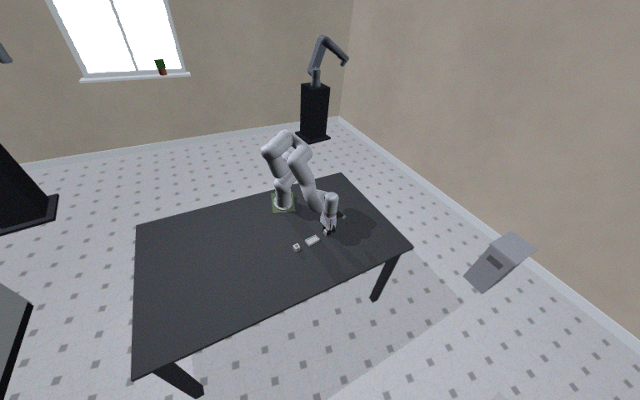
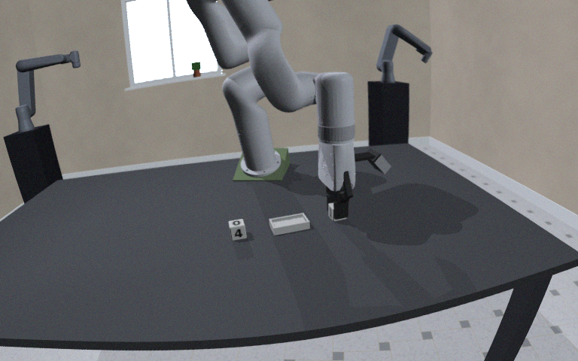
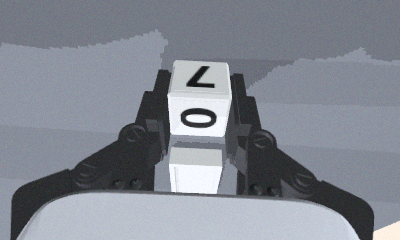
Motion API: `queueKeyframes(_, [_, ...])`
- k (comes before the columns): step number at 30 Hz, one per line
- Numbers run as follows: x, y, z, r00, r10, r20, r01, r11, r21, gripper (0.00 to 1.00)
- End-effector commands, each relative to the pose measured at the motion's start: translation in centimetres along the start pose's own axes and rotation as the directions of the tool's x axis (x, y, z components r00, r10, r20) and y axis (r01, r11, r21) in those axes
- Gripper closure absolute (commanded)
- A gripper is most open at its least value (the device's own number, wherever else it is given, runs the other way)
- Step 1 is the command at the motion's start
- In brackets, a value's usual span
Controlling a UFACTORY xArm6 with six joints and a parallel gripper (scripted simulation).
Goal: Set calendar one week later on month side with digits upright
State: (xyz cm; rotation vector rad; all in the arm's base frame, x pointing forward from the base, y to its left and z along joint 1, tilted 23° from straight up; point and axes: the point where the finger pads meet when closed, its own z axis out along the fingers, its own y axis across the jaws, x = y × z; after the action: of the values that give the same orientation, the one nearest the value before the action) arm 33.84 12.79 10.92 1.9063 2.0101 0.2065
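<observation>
My gripper (image 2: pixel 338 210) (image 1: pixel 327 229) (image 3: pixel 199 91) is shut on a white number cube (image 3: pixel 199 97) (image 2: pixel 331 210), low over the table just right of the tray. In the wrist view the cube shows a 0 on the face toward the camera and a 7 on the face beyond it. The small white tray (image 2: pixel 289 223) (image 1: pixel 312 241) lies flat on the table with nothing in it. A second white cube (image 2: pixel 237 229) (image 1: pixel 296 247) stands on the table left of the tray, with a 4 on its front and a 0 on top.
The dark table (image 2: pixel 149 277) (image 1: pixel 204 287) holds the arm's green base plate (image 2: pixel 260 171) at the back. A small dark wrist camera is fixed to the arm behind the gripper. Other arms on black pedestals stand on the floor around the table.
</observation>
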Motion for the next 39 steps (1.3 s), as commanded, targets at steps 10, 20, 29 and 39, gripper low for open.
queueKeyframes(10, [0.04, 0.12, -0.08, 1.0, 0.0, -0.001, 0.0, 1.0, -0.003, 0.71])
queueKeyframes(20, [0.04, 0.12, -0.08, 1.0, 0.0, -0.001, 0.0, 1.0, -0.003, 0.71])
queueKeyframes(29, [0.04, 0.12, -0.08, 1.0, 0.0, -0.001, 0.0, 1.0, -0.003, 0.71])
queueKeyframes(39, [0.04, 0.12, -0.08, 1.0, 0.0, -0.001, 0.0, 1.0, -0.003, 0.59])
